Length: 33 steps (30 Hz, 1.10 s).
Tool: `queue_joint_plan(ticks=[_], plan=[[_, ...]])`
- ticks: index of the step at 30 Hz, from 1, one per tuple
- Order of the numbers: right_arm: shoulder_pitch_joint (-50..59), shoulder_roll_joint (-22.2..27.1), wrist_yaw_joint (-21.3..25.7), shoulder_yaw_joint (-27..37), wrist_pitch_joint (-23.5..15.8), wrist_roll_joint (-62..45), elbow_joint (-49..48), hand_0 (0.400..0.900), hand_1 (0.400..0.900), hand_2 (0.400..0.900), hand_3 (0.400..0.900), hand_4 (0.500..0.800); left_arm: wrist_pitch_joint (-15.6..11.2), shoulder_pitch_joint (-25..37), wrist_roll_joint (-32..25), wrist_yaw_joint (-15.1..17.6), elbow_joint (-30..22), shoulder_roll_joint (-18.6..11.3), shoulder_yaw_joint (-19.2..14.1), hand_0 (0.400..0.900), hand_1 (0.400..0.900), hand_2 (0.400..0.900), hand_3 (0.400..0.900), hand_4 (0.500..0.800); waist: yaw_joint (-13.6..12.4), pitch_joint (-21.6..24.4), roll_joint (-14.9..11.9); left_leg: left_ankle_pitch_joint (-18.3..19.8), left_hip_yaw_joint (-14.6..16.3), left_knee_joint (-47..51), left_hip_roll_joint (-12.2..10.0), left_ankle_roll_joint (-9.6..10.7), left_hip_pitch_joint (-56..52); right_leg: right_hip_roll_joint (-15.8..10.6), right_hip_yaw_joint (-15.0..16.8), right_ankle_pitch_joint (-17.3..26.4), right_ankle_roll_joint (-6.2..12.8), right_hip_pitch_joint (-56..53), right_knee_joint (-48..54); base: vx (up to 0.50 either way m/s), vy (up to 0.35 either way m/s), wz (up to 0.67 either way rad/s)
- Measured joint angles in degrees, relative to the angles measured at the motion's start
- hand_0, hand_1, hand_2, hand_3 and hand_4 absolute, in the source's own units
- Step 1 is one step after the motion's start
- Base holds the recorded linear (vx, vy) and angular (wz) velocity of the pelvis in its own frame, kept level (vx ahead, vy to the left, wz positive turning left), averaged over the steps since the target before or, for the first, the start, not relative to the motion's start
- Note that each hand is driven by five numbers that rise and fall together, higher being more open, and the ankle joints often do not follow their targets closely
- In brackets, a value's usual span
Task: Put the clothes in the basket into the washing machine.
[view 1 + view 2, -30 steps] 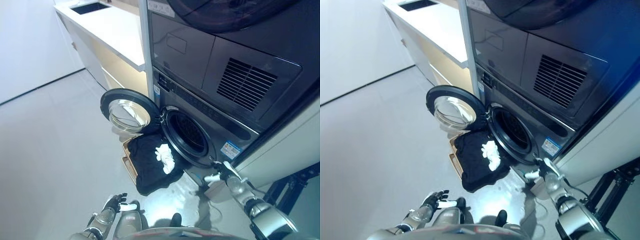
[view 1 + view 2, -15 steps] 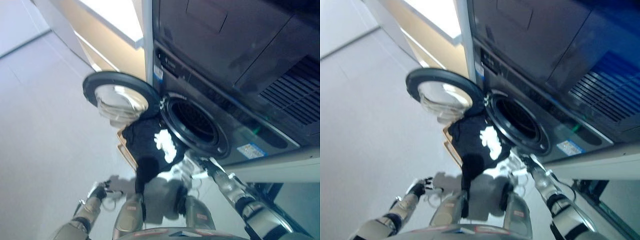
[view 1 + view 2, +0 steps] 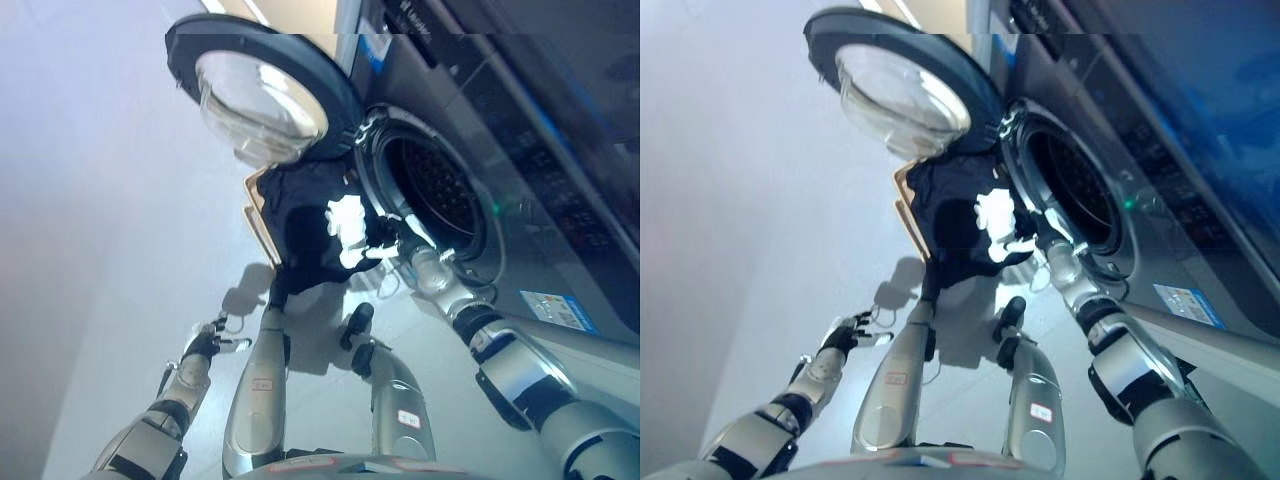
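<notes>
A heap of black clothes (image 3: 305, 235) with a white piece (image 3: 346, 214) on top fills a tan basket (image 3: 252, 205) on the floor, just below the washing machine's open round door (image 3: 262, 95). The dark drum opening (image 3: 435, 185) lies right of the heap. My right hand (image 3: 387, 236) reaches in from the right and rests at the heap's right edge by the white piece; its fingers blend into the dark cloth. My left hand (image 3: 207, 343) hangs low at the left over the floor, fingers relaxed, holding nothing.
The machine's dark front panel (image 3: 1180, 170) fills the right side, with a sticker (image 3: 1185, 303) lower down. Grey floor (image 3: 110, 250) stretches to the left of the basket.
The camera has dipped and come closer to the machine. My right hand has moved from the floor by the machine's base up to the clothes in the basket. The left hand stays low.
</notes>
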<state>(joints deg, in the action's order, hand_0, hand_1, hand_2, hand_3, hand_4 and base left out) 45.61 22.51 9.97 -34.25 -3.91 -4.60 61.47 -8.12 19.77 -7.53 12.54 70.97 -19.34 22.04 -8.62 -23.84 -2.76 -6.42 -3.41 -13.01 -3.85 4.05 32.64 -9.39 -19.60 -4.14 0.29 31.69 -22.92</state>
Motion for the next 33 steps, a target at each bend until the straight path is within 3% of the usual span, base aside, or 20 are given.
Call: queue_joint_plan(ticks=[5,14,33], plan=[[5.9,1.1,0.8,-1.0,-0.1,-1.3,-0.1,0.9,0.9,0.9,0.9,0.8,-0.5,5.2,-2.3,1.4,0.0,-2.0,-0.1,0.9,0.9,0.9,0.9,0.8,-1.4,-2.9,-0.4,1.9,-1.6,-7.1,0.3,0.5,7.4,-1.1,0.1,-3.7,-0.82,6.1,-7.6,-0.02,-0.035,0.26],[13.3,3.2,3.0,-2.7,-1.2,-5.4,2.9,0.9,0.9,0.9,0.9,0.8,-0.9,10.4,-6.1,3.7,-1.2,-3.8,0.0,0.9,0.9,0.9,0.9,0.8,-1.3,-3.4,-0.6,4.4,-4.0,-19.0,2.0,0.6,21.7,-4.0,0.0,-8.5,-2.4,18.1,-20.0,-0.02,-0.005,0.13],[25.5,6.9,6.5,-7.0,-1.3,-5.3,12.8,0.9,0.9,0.9,0.9,0.8,-2.6,17.0,-10.9,6.6,-7.2,-4.1,0.1,0.9,0.9,0.9,0.9,0.8,-1.2,-3.1,-1.2,4.7,-3.3,-29.3,4.0,0.3,44.2,-6.5,3.6,-9.3,-3.34,41.4,-31.5,-0.03,0.012,0.03]])
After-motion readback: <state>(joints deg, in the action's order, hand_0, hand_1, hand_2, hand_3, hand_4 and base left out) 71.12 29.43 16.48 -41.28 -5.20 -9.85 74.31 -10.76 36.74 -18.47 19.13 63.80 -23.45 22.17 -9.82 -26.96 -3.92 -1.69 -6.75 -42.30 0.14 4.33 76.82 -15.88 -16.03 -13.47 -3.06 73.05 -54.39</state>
